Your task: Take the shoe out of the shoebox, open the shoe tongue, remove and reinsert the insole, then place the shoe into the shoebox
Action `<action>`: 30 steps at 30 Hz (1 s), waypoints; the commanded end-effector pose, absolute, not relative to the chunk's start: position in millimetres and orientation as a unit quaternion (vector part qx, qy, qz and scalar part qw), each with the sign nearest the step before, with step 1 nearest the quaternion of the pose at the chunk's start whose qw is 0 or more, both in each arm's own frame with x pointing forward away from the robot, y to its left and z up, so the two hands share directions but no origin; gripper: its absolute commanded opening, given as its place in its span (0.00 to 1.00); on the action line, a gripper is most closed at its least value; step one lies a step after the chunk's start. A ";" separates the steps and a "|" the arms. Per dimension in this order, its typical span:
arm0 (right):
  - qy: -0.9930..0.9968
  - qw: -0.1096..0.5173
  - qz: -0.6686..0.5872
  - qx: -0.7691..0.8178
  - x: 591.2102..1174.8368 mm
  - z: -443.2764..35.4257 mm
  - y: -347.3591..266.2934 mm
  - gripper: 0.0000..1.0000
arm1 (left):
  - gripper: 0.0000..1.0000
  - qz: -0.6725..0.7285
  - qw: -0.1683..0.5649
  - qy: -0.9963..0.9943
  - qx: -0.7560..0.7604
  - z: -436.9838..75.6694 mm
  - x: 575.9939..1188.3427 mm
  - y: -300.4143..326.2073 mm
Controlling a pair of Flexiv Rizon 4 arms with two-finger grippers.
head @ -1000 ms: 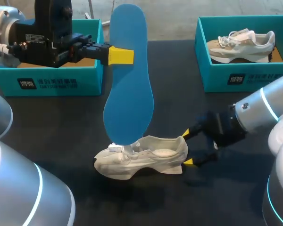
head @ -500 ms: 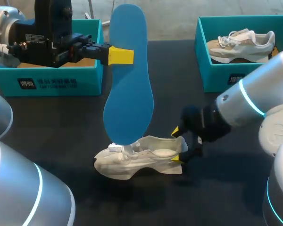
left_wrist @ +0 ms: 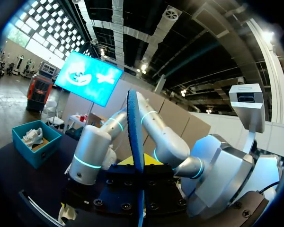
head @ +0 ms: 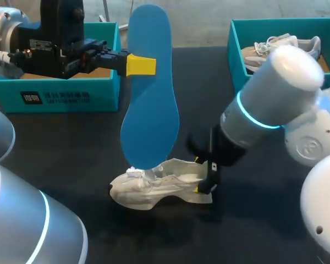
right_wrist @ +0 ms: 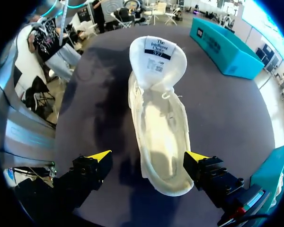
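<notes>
A white shoe (head: 159,190) lies on its sole on the dark table, toe to the left, with its tongue (right_wrist: 157,59) folded open. My left gripper (head: 140,65) is shut on a blue insole (head: 151,110), which it holds upright above the shoe, lower end near the tongue. In the left wrist view the insole (left_wrist: 134,137) shows edge-on between the fingers. My right gripper (head: 201,175) is open at the shoe's heel. In the right wrist view, the right gripper (right_wrist: 148,156) has one yellow tip on each side of the shoe (right_wrist: 158,127). A teal shoebox (head: 60,93) stands at the back left.
A second teal shoebox (head: 253,82) at the back right holds another white and beige shoe (head: 264,52), partly hidden by my right arm (head: 269,104). The black table (head: 71,148) runs left of the shoe and in front of it.
My right arm has swung left and over the table, bringing its open gripper from behind the heel to around it. The left arm and insole have not moved.
</notes>
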State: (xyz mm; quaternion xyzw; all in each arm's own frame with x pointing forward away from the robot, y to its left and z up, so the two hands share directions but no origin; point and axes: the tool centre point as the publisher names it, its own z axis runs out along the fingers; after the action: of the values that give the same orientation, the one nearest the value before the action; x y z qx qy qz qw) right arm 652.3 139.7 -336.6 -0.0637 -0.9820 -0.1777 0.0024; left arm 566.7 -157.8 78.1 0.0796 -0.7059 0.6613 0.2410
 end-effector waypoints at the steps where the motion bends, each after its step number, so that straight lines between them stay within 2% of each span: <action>1: -0.998 0.018 0.016 -0.064 655.3 -334.0 139.1 1.00 | 0.00 0.660 0.242 -0.707 0.079 78.8 567.5 -159.0; 30: -0.998 0.007 0.033 -0.047 656.0 -332.6 147.0 1.00 | 0.00 0.660 0.242 -0.707 0.079 78.8 567.5 -159.0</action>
State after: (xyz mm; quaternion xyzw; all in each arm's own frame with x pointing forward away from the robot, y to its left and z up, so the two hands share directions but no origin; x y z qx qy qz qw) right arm 657.0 143.0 -329.8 -0.0463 -0.9986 0.0222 0.0097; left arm 566.6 -157.7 78.1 0.0796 -0.7059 0.6613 0.2410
